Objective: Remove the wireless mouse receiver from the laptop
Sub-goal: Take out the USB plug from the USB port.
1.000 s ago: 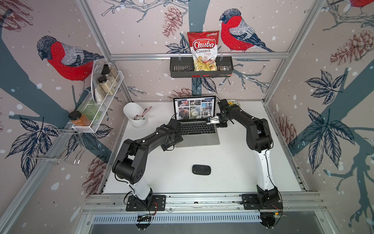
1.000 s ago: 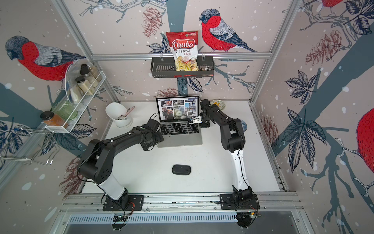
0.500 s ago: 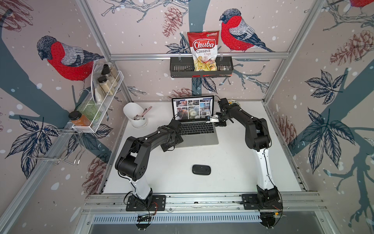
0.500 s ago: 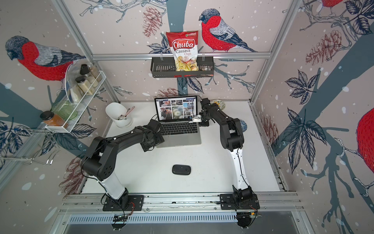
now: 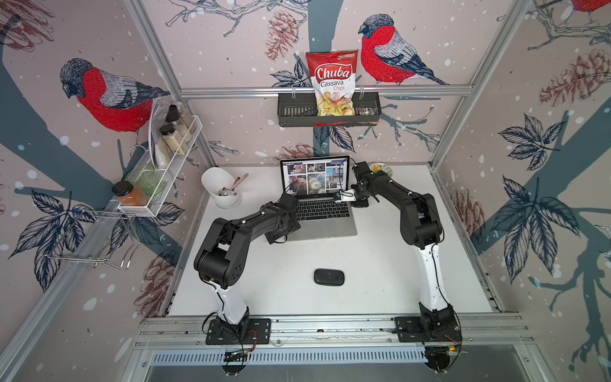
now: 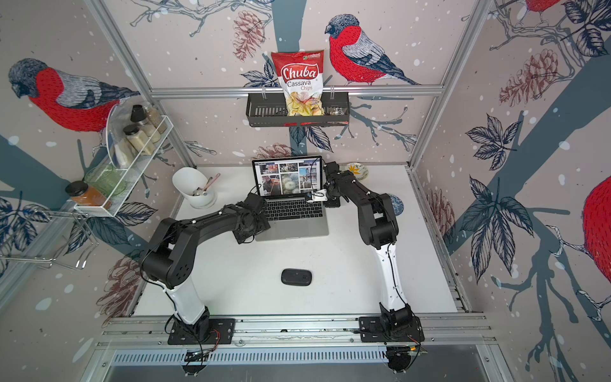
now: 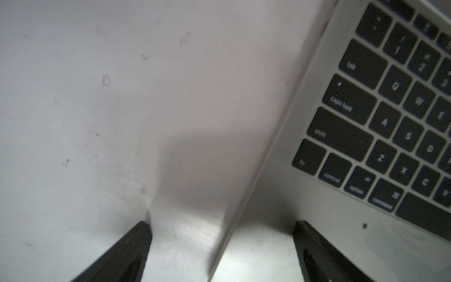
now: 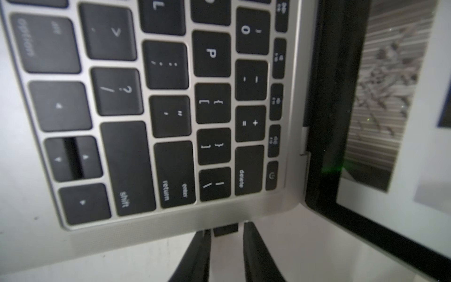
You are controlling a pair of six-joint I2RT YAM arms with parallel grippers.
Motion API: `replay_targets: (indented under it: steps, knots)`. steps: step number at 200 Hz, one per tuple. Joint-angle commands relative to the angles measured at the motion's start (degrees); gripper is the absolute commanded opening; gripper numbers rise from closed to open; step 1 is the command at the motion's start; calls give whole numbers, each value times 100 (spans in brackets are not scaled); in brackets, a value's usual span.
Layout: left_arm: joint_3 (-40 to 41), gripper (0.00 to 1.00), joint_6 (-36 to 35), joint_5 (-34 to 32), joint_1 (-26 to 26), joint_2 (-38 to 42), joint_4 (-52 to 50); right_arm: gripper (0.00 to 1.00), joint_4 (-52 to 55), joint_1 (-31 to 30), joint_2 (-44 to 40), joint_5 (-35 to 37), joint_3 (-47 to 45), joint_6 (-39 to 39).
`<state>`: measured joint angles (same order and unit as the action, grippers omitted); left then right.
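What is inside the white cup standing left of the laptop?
The white cup holds a few utensils: a pinkish handle sticking out past the rim, metal pieces beside it. Their lower ends are hidden by the cup's wall, so I cannot tell their kind.

Slim silver laptop (image 5: 325, 228) open on table (image 5: 380, 264), photo-grid screen lit, tiny black receiver (image 8: 225, 230) plugged into right edge by hinge
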<state>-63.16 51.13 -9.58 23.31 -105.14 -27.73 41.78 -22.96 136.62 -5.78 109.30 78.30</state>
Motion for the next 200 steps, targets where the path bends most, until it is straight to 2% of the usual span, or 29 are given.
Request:
replay_targets:
  steps: [1,64,132,200]
  knots:
    - [-41,94,-250,-211,-32,-297,-773,28,512,-24,401,766,-342,131]
    - [-111,94,-667,-129,-35,-548,-1271,28,428,-85,336,1102,-469,212]
    - [-225,93,-1289,24,-37,-526,-2052,27,357,-160,270,1115,-567,234]
    - [59,93,-1422,19,-37,-471,-2072,15,323,-157,252,1120,-642,277]
